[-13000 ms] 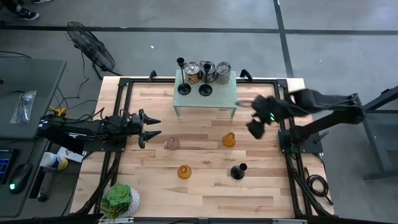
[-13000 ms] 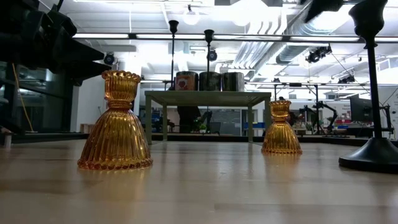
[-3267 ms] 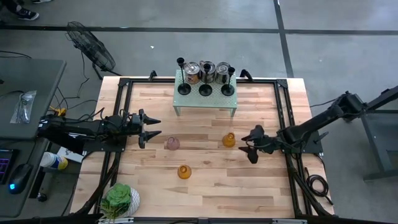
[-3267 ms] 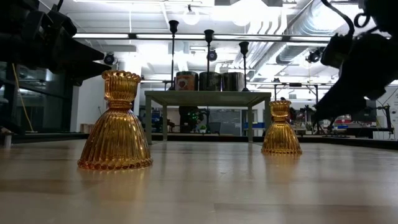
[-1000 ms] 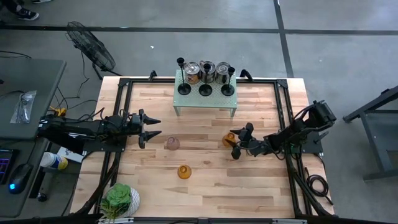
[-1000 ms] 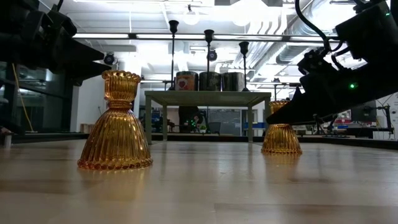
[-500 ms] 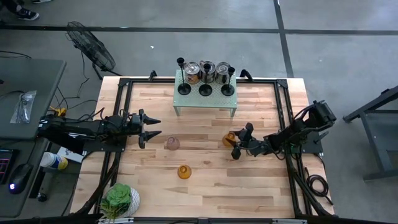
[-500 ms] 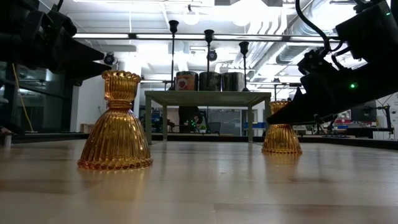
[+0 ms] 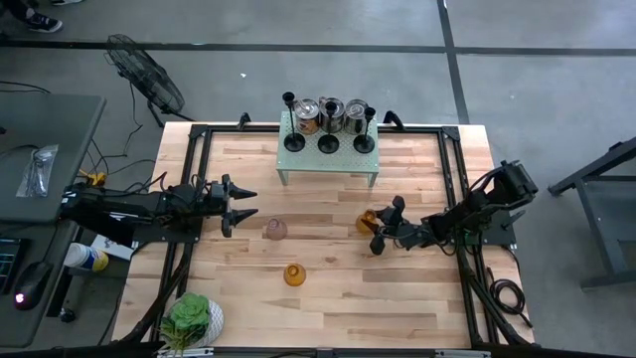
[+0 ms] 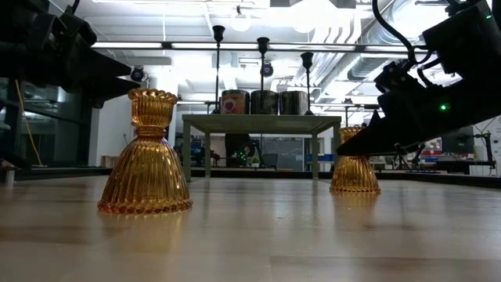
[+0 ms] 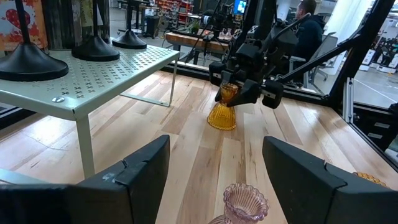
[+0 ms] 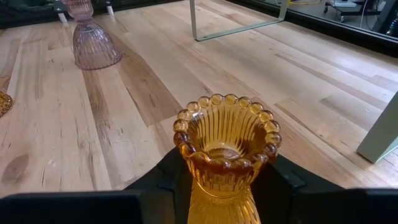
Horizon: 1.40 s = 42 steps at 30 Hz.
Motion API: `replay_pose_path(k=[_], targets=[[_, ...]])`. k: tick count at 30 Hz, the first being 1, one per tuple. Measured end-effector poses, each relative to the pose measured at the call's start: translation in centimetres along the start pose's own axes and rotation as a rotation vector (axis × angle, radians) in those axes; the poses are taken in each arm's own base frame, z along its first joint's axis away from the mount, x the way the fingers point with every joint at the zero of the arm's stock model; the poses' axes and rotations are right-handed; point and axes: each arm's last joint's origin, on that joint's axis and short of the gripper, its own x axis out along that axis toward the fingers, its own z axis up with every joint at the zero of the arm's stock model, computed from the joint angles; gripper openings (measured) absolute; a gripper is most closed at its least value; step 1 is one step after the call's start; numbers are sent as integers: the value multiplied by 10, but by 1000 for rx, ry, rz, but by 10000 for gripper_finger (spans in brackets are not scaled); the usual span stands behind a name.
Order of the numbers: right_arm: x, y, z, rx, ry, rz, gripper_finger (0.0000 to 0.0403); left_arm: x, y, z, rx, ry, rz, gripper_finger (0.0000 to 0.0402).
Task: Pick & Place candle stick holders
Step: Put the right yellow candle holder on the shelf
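Note:
An amber glass candle stick holder (image 9: 367,221) stands upright on its base right of the table's middle. My right gripper (image 9: 378,227) is closed around its neck. A second amber holder (image 9: 294,274) stands nearer the front. A pink glass holder (image 9: 275,230) stands left of centre. Three black holders (image 9: 328,144) stand on the green perforated stand (image 9: 348,161) at the far edge. My left gripper (image 9: 243,206) waits open at the table's left, pointing level at the pink holder (image 11: 244,204) and clear of it. My right gripper pinches the amber holder's neck (image 12: 221,186), just below the beaded rim, between its two fingers (image 12: 278,182). The fingers come from the table's right side, slanting slightly down. The holder stays upright with its base (image 10: 354,186) on the table.
Three metal cans (image 9: 331,113) stand behind the black holders on the stand. A potted plant (image 9: 192,318) sits at the near left corner. Black frame rails (image 9: 455,169) run along the table's sides. Bare wood lies between the holders and the front edge.
My right gripper has moved down and drawn its fingers in around the amber holder's neck. The holder has not moved.

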Motion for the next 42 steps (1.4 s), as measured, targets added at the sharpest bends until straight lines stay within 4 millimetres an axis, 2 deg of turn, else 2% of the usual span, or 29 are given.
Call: replay_pose_path(k=[6, 13, 25, 32, 36, 42], targets=[[0, 0, 0, -1, 2, 1, 128, 0, 0, 0, 0, 0, 0, 253], [1, 1, 1, 0, 1, 1, 115, 0, 0, 0, 0, 0, 0, 253], [9, 16, 17, -13, -25, 27, 114, 0, 0, 0, 0, 0, 0, 253], [14, 24, 58, 10, -37, -3, 122, 0, 0, 0, 0, 0, 0, 253], [13, 22, 89, 8, -25, -48, 114, 0, 0, 0, 0, 0, 0, 253], [11, 12, 127, 29, -32, -112, 123, 0, 0, 0, 0, 1, 0, 253]])
